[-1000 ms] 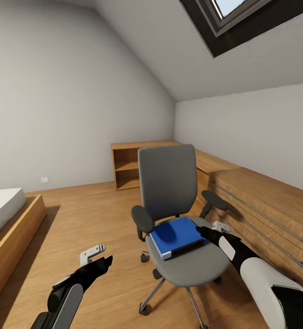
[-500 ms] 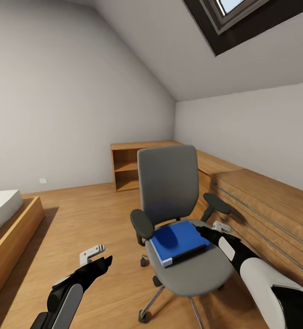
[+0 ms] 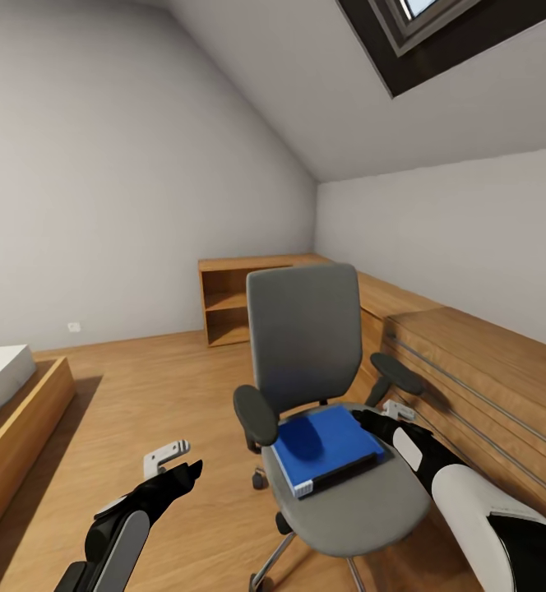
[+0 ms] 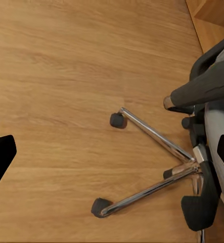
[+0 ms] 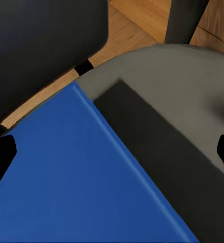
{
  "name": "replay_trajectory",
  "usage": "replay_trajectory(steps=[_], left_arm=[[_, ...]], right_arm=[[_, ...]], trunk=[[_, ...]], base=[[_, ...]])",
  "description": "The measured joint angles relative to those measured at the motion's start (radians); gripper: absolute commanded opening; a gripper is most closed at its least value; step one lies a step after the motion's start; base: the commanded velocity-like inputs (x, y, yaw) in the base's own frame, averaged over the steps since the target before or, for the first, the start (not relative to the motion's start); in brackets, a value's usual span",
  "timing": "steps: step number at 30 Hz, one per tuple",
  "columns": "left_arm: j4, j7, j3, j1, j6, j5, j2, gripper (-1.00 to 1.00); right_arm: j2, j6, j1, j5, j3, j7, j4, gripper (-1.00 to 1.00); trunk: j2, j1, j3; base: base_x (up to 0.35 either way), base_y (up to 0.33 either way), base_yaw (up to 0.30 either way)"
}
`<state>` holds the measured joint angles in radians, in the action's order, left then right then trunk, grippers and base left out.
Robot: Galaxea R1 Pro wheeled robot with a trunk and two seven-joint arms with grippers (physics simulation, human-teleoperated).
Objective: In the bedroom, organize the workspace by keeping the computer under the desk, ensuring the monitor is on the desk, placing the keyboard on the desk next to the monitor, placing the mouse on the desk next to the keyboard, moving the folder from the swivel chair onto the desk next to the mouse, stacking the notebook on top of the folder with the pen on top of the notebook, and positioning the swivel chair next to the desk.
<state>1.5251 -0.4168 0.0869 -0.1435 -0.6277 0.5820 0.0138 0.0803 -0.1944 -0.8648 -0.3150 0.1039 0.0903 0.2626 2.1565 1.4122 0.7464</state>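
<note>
A wooden floor [image 3: 166, 378] ran under a sloped grey ceiling. At left, the left gripper [image 3: 174, 464] hovered over bare floor, its fingers apart. In the middle stood the grey chair [image 3: 306, 345], a bright-blue folder [image 3: 326, 444] flat on its seat. The right gripper [image 3: 372, 421], fingers apart, hung just beside the folder's edge. The left wrist view showed the chair's chrome legs [image 4: 152, 134] and casters.

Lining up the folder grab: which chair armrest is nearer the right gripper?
The armrest on the wooden-chest side, just beyond the right gripper. The other armrest is to the left of the blue folder, toward the left gripper.
</note>
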Motion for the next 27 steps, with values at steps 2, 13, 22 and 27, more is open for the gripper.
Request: replay_trajectory(steps=[2, 13, 22, 27], left_arm=[[0.0, 0.0, 0.0, 0.0, 0.0, -0.001, 0.0, 1.0], [0.001, 0.001, 0.0, 0.0, -0.002, -0.002, -0.017, 1.0], [0.011, -0.001, -0.024, 0.0, -0.003, 0.002, -0.018, 1.0], [0.028, -0.002, -0.072, 0.0, -0.003, 0.006, -0.015, 1.0]], right_arm=[[-0.001, -0.001, 0.0, 0.001, -0.001, -0.001, 0.0, 1.0], [-0.004, -0.005, 0.0, 0.024, -0.015, -0.033, -0.002, 1.0], [-0.003, -0.007, 0.0, 0.026, -0.014, -0.068, -0.007, 1.0], [-0.004, -0.007, 0.0, 0.027, -0.016, -0.074, -0.008, 1.0]], trunk=[[0.0, 0.0, 0.0], [0.0, 0.0, 0.0], [0.0, 0.0, 0.0], [0.028, 0.015, 0.012]], base=[[0.045, 0.0, 0.0], [0.09, 0.0, 0.0], [0.006, 0.0, 0.0], [0.0, 0.0, 0.0]])
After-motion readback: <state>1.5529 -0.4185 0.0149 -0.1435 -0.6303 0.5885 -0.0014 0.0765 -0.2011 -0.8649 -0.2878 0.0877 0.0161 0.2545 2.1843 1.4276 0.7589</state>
